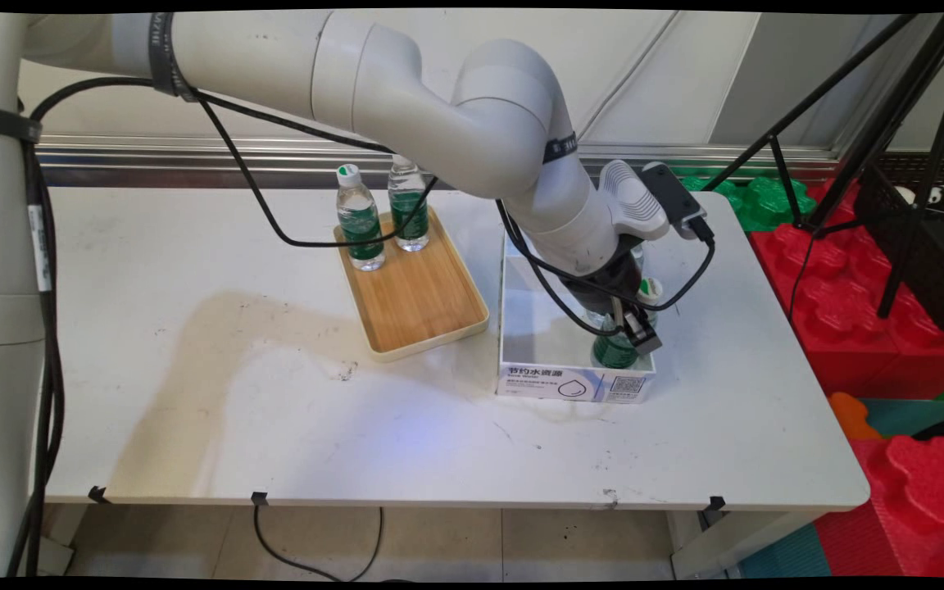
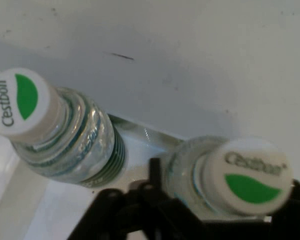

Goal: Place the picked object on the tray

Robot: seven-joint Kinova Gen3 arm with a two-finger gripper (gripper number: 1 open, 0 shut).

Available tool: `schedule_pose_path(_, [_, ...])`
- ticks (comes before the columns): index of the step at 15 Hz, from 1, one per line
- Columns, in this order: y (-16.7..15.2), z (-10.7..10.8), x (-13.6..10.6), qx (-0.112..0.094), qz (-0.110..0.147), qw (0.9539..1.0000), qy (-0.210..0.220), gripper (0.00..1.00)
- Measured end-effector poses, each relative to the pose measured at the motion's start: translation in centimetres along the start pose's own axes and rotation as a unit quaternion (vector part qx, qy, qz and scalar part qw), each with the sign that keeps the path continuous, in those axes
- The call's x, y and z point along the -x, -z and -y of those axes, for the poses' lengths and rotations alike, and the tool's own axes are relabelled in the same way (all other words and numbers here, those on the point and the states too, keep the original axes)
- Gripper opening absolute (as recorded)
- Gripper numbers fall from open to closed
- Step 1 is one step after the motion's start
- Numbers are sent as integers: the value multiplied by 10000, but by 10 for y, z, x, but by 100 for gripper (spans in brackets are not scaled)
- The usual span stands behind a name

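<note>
A: Now, item one?
B: Gripper (image 1: 632,332), black, lowered into white box (image 1: 574,383) at the table's (image 1: 193,369) right side. Set beside near bottle (image 1: 613,351), green label, white cap with green leaf mark (image 2: 250,177).
A: Grip state?
B: Cannot tell whether closed, or whether holding near bottle. Bottle upright, base apparently on the box floor, not lifted.
A: Other contents of the box?
B: Second bottle (image 1: 650,288), same make, upright just beside the first, toward the far wall of the box; seen to the left in the hand view (image 2: 70,135).
A: Outside the box?
B: Wooden tray (image 1: 419,303), left of the box, nearly touching it. Two more bottles upright at its far end: left tray bottle (image 1: 360,221), right tray bottle (image 1: 409,209). Near half of the tray bare.
A: Tally?
B: Four bottles in all: two on the tray, two in the box.
</note>
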Motion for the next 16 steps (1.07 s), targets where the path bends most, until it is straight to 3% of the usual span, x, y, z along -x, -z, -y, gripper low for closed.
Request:
schedule_pose_path(7, [17,0,1,-128,-122,9998,1,0])
schedule_pose_path(16, [100,0,6,-343,-497,9982,-42,0])
